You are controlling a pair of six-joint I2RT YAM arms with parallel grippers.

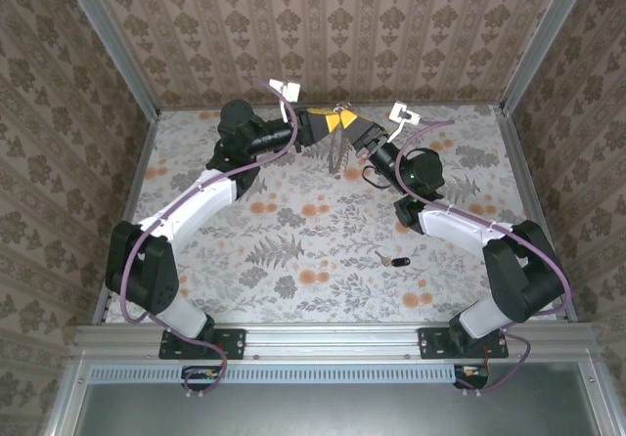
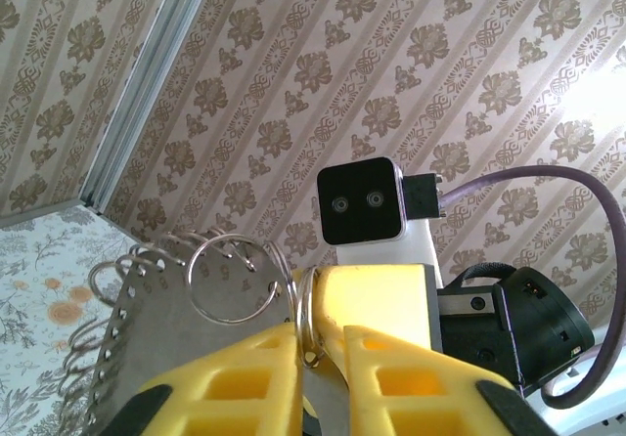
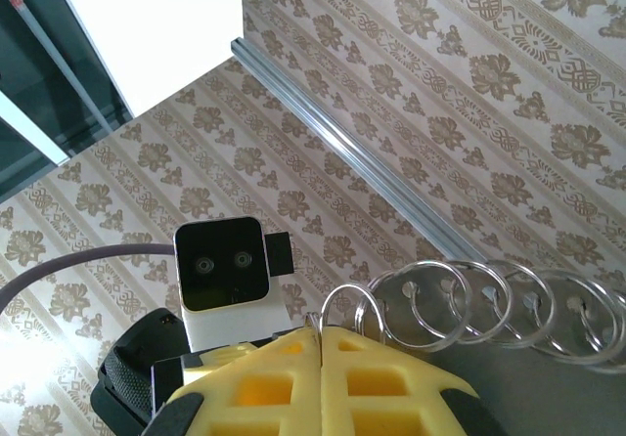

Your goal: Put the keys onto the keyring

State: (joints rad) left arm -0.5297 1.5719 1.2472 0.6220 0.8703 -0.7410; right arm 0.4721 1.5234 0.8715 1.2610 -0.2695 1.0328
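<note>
Black-headed and tiny, the key (image 1: 391, 259) lies flat on the floral table (image 1: 293, 260), right of centre and well apart from both grippers. Farther back, the keyring (image 1: 337, 152), a grey strip carrying a row of silver wire rings, hangs above the table between the two grippers. The left gripper (image 2: 311, 336) has its yellow fingers closing on one ring, still slightly apart around it. The right gripper (image 3: 319, 330) is pressed fully closed, a ring's wire rising from the seam. Patterned wallpaper (image 1: 323, 25) stands behind.
</note>
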